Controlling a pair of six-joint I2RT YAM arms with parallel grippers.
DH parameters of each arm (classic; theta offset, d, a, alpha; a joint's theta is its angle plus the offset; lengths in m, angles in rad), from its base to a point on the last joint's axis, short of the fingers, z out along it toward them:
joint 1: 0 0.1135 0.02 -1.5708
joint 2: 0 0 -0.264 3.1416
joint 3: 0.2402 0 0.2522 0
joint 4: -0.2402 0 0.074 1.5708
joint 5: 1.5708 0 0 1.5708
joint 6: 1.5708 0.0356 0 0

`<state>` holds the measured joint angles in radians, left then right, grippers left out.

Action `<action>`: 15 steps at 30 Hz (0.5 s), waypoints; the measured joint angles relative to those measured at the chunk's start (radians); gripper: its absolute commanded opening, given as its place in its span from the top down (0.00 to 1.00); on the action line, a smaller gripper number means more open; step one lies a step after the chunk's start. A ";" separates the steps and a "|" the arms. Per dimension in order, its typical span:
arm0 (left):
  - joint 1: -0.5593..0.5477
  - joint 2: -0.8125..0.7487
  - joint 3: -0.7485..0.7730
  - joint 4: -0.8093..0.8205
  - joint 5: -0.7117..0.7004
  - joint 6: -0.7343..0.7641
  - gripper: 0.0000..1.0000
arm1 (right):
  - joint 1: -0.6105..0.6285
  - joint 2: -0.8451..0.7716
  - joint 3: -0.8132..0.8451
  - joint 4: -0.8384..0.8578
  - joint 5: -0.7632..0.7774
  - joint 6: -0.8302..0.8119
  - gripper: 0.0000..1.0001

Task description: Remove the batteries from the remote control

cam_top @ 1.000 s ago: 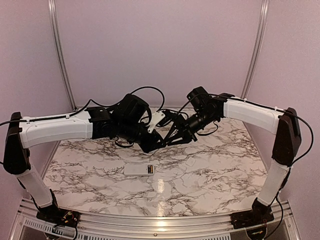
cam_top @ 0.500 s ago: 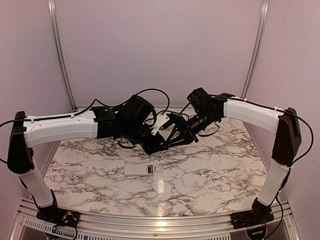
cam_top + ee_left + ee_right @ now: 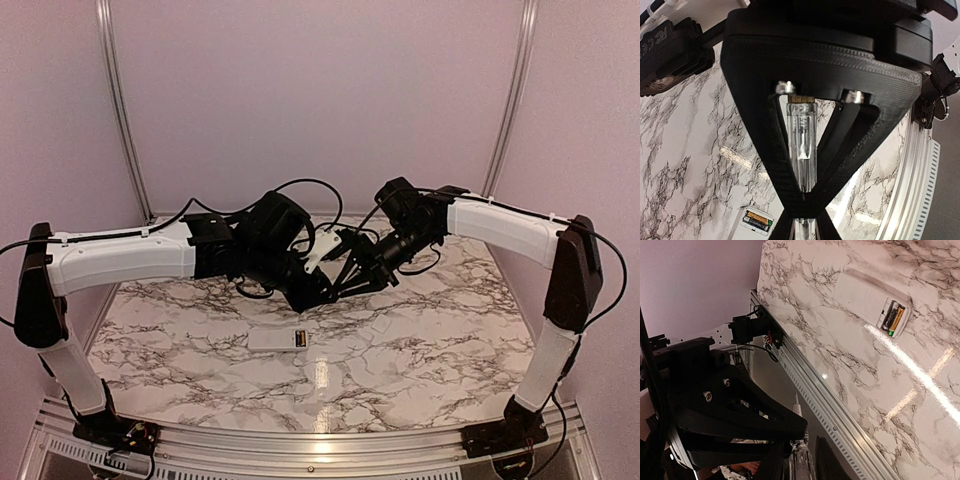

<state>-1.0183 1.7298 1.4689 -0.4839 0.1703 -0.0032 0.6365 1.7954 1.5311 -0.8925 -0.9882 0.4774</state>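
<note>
**Left jaws.** The left gripper [image 3: 802,210] is clamped on a slim clear tool [image 3: 801,145]. The tool runs crosswise between the fingers, and its tip points out past them.

**Right jaws.** The right gripper [image 3: 801,465] meets the left one in mid-air. Its fingers stand narrowly apart on either side of the same clear tool. Whether they actually grip it cannot be told.

**Below the jaws.** The remote control [image 3: 272,341] lies flat on the table [image 3: 420,370]. It sits beneath both jaws and on their side away from the bases, well apart from them. No finger touches it.

**Axis.** The remote's long axis runs across the table, side to side. The open compartment is at the end nearer the right arm.

**Batteries.** The batteries [image 3: 892,317] are seated in the compartment side by side. They appear to lie crosswise to the remote's length.

**Assessment.**
- The compartment lies slightly to the left gripper's side of where the jaws meet, so the left arm is marginally nearer.
- Either arm must descend and move slightly away from the bases to reach it.
- The tool tip would best enter at a battery end and lever along the battery's length.
</note>
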 measured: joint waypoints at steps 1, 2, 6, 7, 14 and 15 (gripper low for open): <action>0.000 0.000 0.000 0.000 0.000 0.004 1.00 | 0.000 0.000 0.000 0.000 -0.001 -0.002 0.77; 0.000 0.000 0.000 0.000 0.000 0.009 1.00 | 0.000 0.000 0.000 0.000 -0.003 -0.003 0.75; 0.000 0.000 0.000 0.000 0.001 0.018 1.00 | -0.001 0.000 0.000 -0.008 0.002 -0.012 0.71; 0.000 0.000 0.000 0.000 0.001 0.020 1.00 | -0.001 0.000 0.000 -0.009 0.002 -0.012 0.71; 0.000 -0.002 0.000 -0.001 0.003 0.030 1.00 | -0.001 0.000 0.004 -0.015 0.000 -0.017 0.75; 0.000 -0.002 0.000 -0.001 0.003 0.031 1.00 | -0.001 0.000 0.004 -0.014 -0.002 -0.018 0.75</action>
<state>-1.0183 1.7275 1.4689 -0.4847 0.1738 0.0273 0.6353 1.7954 1.5352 -0.9070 -0.9897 0.4595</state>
